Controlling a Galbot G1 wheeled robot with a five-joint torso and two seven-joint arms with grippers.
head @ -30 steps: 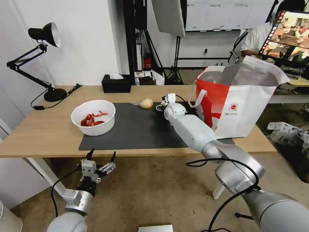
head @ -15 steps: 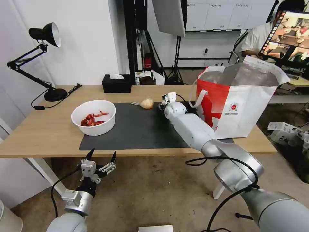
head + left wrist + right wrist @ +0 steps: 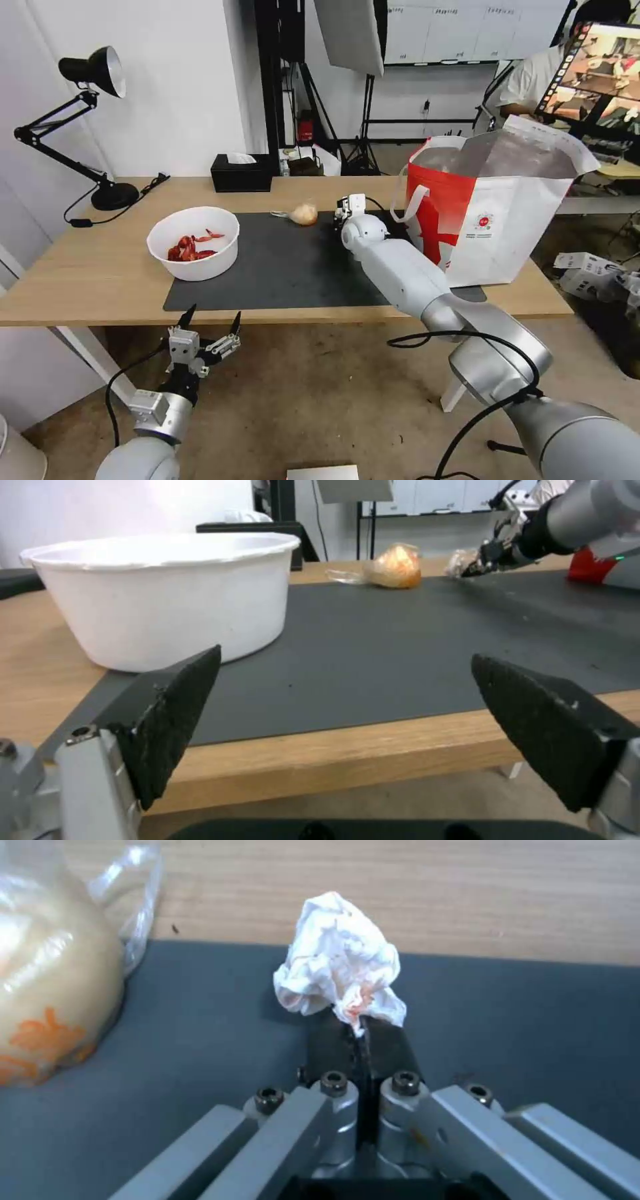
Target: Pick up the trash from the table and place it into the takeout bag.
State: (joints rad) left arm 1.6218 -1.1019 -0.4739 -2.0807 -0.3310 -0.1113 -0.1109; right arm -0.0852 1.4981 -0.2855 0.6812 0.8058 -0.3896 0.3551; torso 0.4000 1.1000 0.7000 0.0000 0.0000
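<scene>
My right gripper [image 3: 359, 1027] is shut on the edge of a crumpled white tissue [image 3: 340, 965] with red stains, low over the dark mat [image 3: 287, 267]. In the head view this gripper [image 3: 341, 215] is at the mat's far edge, left of the red-and-white takeout bag [image 3: 493, 213]. A small clear bag with a yellowish lump [image 3: 303, 214] lies just left of it. The white bowl of red shells [image 3: 193, 241] sits on the mat's left end. My left gripper [image 3: 210, 327] is held open in front of the table's [image 3: 87, 273] front edge, facing the bowl [image 3: 160, 595].
A black desk lamp [image 3: 93, 73] stands at the table's far left corner. A black tissue box [image 3: 241, 173] sits at the back edge. The takeout bag stands open-topped on the right end, with a white strap [image 3: 410, 200] hanging toward the gripper.
My right gripper has closed at the mat's far edge. The left arm, bowl, lump bag and takeout bag have not moved.
</scene>
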